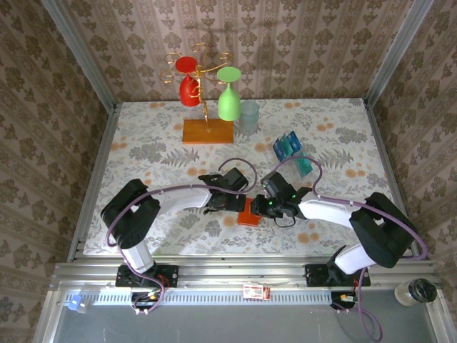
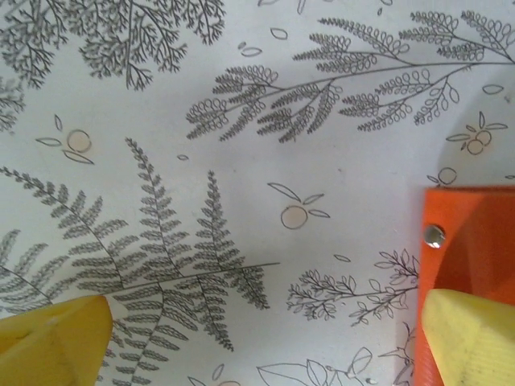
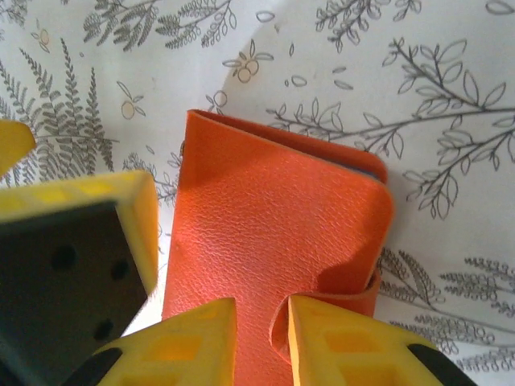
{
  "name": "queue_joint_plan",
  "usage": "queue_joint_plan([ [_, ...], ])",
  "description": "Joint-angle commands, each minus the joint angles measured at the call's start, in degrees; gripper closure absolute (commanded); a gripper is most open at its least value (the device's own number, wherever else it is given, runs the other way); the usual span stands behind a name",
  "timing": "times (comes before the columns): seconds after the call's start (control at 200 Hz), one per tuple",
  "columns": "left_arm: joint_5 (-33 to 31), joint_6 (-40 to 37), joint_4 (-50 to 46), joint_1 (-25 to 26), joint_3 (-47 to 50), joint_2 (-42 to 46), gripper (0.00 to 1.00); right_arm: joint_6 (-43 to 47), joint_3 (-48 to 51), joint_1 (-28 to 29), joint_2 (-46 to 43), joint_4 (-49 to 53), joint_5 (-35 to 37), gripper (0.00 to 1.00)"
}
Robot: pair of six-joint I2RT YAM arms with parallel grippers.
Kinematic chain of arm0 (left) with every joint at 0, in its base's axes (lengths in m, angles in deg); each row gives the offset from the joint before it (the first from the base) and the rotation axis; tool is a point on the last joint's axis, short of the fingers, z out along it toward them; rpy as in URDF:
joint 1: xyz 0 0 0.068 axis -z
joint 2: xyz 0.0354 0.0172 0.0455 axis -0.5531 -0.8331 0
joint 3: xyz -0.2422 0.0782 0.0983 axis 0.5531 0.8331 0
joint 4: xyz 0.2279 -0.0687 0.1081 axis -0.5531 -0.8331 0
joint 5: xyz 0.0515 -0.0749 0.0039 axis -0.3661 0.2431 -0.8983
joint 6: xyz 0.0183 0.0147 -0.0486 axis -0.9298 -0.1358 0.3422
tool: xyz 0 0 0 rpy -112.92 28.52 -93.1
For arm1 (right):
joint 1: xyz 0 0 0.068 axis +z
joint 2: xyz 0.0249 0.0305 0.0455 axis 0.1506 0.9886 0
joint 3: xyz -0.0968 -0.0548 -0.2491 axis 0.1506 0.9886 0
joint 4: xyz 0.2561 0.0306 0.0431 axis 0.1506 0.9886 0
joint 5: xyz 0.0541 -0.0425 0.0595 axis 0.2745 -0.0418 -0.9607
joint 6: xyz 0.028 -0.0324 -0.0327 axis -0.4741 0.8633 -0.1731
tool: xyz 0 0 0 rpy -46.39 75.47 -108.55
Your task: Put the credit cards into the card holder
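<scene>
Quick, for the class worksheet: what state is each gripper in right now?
Left gripper: open, holding nothing.
Right gripper: jaws narrowly apart astride the orange card holder's edge; grip cannot be told.

No text can be read for certain. A small red-and-white tag (image 1: 255, 291) on the rail (image 1: 207, 294) below the tabletop (image 1: 143, 146) possibly bears print, but it is too small to make out. The faces of the cards (image 1: 288, 146) are likewise illegible.

Left pincer (image 2: 261, 346) spread wide, low; right pincer (image 3: 261, 338) narrowly parted, pointing down.
</scene>
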Motion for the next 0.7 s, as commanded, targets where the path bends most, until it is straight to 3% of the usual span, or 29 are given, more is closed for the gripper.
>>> queue_joint_plan([
  [0.0, -0.33, -2.59, -2.02, -1.48, -1.7, 2.29, 0.0, 0.73, -2.8, 0.28, -1.67, 7.45, -1.39, 0.73],
  [0.1, -0.19, -3.49, -2.03, -3.4, -1.14, 5.48, 0.0, 1.35, -4.68, 0.19, -3.15, 9.18, -1.78, 0.66],
  [0.225, -0.34, -4.64, -1.63, -6.33, 0.41, 11.11, 0.0, 2.46, -6.22, -0.69, -7.17, 11.93, -1.62, 0.48],
  [0.395, -1.46, -6.35, -1.7, -10.55, 2.97, 21.64, 0.0, 4.39, -7.26, -5.4, -16.47, 15.94, -1.2, 0.1],
  [0.515, -3.64, -7.8, -1.52, -13.35, 5.24, 29.94, 0.0, 7.74, -10.13, -9.66, -22.04, 20.81, -0.11, 0.06],
  [0.575, -4.97, -8.93, -1.42, -14.67, 6.5, 34.05, 0.0, 9.76, -11.72, -10.55, -24.58, 23.65, 4.07, 0.0],
  [0.695, -7.97, -11.5, -1.31, -17.24, 8.52, 40.97, 0.0, 12.03, -13.41, -12.58, -28.81, 28.48, 15.46, 0.0],
])
